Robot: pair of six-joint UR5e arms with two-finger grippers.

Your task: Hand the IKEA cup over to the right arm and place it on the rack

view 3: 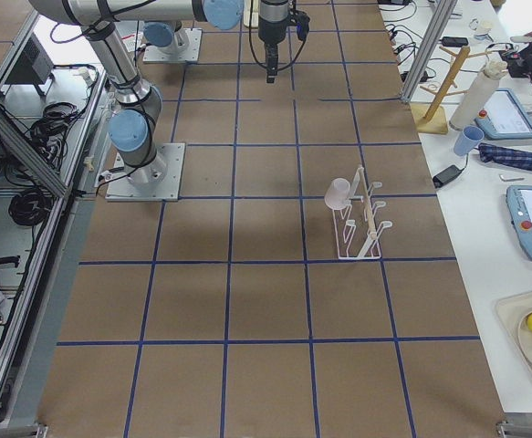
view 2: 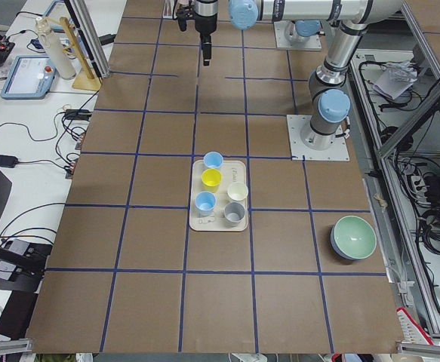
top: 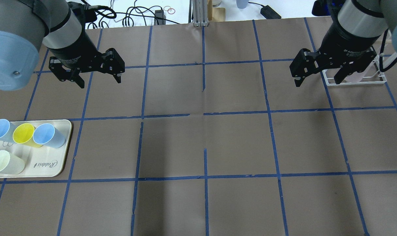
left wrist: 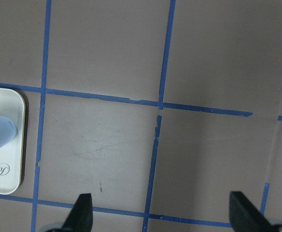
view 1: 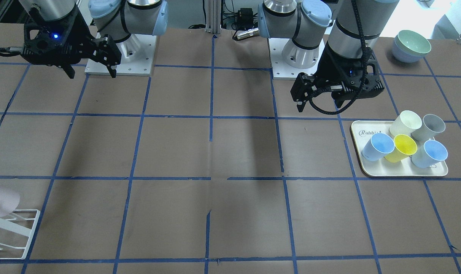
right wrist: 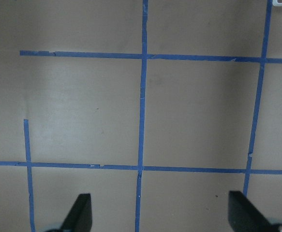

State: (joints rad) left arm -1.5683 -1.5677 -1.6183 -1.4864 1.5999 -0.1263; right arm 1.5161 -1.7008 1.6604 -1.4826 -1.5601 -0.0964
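Starting at the near left of the bench [top: 237,144]: a tray [top: 38,171] carries five cups in blue, yellow, cream and grey. None is pink, so the task's cup is not there. The tray is judged to be the supply point, set within the left arm's reach.

Middle of the bench: the left claw [top: 100,82] hangs above bare surface, to one side of the tray. Its jaws are spread wide and hold nothing. Its wrist view shows both fingertips with only bench between them. The right claw [top: 317,82] hangs level with it on the right side, likewise spread wide, empty and touching nothing, as its wrist view confirms.

Far right: the rack [view 3: 364,219] stands near the far edge. The pink cup [view 3: 339,193] sits tilted on one of its upper rods, carried by the rod alone and clear of both claws. That seat is judged to be what keeps it from rolling off.

Assessment: hand-over and placement appear done. Both claws stand clear, so neither can knock the rack.
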